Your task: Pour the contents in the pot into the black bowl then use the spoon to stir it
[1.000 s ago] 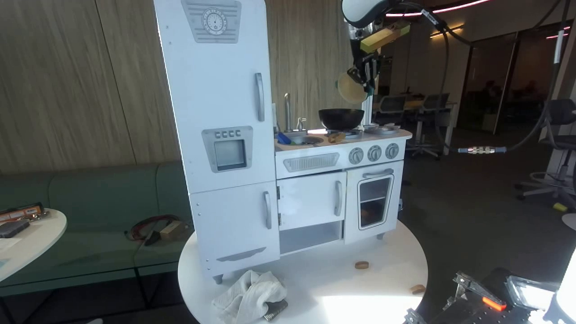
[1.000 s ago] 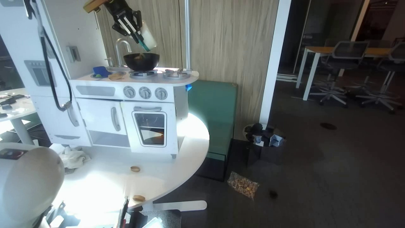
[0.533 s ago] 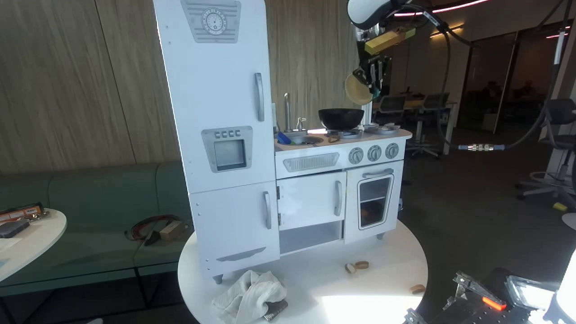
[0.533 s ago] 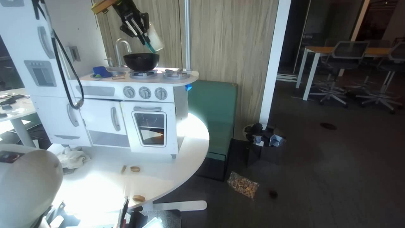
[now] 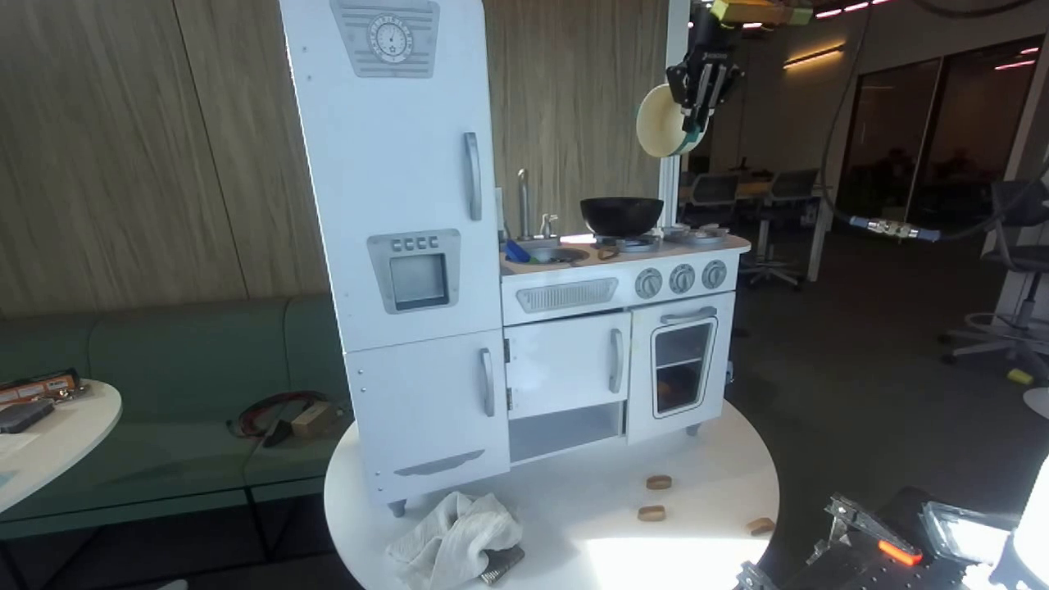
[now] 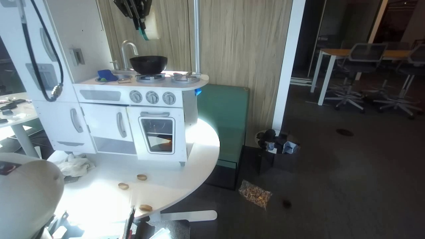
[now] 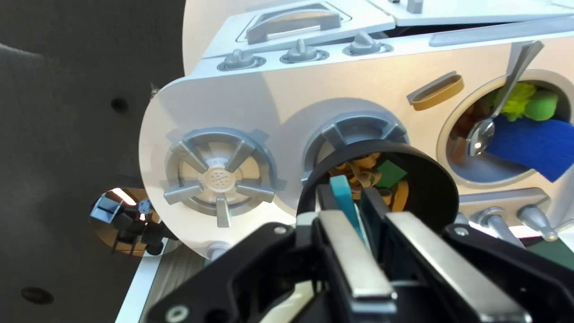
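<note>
My gripper (image 5: pixel 698 123) (image 6: pixel 141 28) is shut on the teal handle (image 7: pixel 344 197) of the pale pot (image 5: pixel 658 123). The pot hangs on its side, high above the stove, apart from the bowl. It also shows in an exterior view (image 6: pixel 152 26); its inside shows no contents. The black bowl (image 5: pixel 621 216) (image 6: pixel 148 65) (image 7: pixel 430 193) sits on a burner, holding several tan strips (image 7: pixel 358 172) and a green square (image 7: pixel 390 174). The metal spoon (image 7: pixel 509 89) lies across the sink basin, its handle over the counter.
A tan loop (image 7: pixel 437 92) lies on the counter by the sink (image 7: pixel 482 172), which holds blue and green things. The faucet (image 6: pixel 124 49) stands behind. Three tan loops (image 5: pixel 652 514) and a white cloth (image 5: pixel 459 537) lie on the round table. The tall toy fridge (image 5: pixel 401 205) flanks the counter.
The gripper and pot moved sideways away from the fridge, then up, higher above the bowl. One tan loop dropped past the counter onto the table and rolled toward its front.
</note>
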### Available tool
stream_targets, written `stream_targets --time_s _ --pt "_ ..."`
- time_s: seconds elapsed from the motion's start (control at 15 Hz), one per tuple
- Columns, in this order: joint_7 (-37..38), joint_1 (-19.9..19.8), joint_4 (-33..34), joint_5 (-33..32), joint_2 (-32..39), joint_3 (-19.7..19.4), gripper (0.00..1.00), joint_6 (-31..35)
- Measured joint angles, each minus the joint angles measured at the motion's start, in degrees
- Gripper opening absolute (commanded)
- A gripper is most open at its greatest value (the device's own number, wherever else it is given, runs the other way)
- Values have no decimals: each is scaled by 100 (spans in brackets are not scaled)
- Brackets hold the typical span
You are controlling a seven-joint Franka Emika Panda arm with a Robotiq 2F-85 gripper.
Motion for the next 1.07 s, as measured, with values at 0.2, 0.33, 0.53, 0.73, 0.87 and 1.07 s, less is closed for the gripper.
stream_targets --time_s 0.2,0.33,0.53,0.73,0.87,1.07 --pt "-658 -222 3 1067 -153 -449 7 -346" --pt "-1200 -351 5 1773 -148 -780 7 -655" --pt "-1912 -502 49 2678 -48 -1189 7 -1234" --pt "-2310 -666 207 3306 192 -1469 7 -1821" --pt "-2385 -798 370 3611 430 -1567 7 -2143" --pt "-2379 -995 690 3883 883 -1583 8 -2407"
